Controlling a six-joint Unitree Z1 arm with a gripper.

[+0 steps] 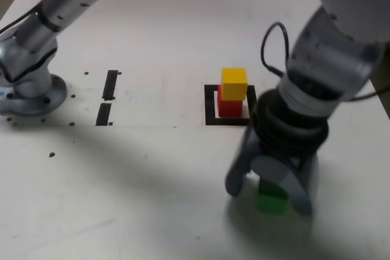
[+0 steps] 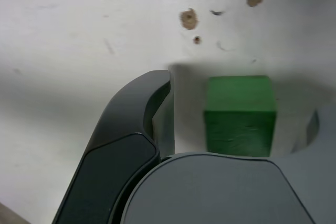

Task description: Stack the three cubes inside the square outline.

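The yellow cube sits on top of the red cube inside the black square outline. The green cube rests on the white table nearer the front, to the exterior view's right of the outline. My gripper is lowered over the green cube with one finger on each side. The wrist view shows a bare strip of table between the dark finger and the cube, so the jaws stand open around it. The red cube is half hidden by the yellow one.
Two short black bar marks lie at the exterior view's left. The arm's round base stands at the far left edge. Small brown holes dot the table. A black cable loops beside the wrist.
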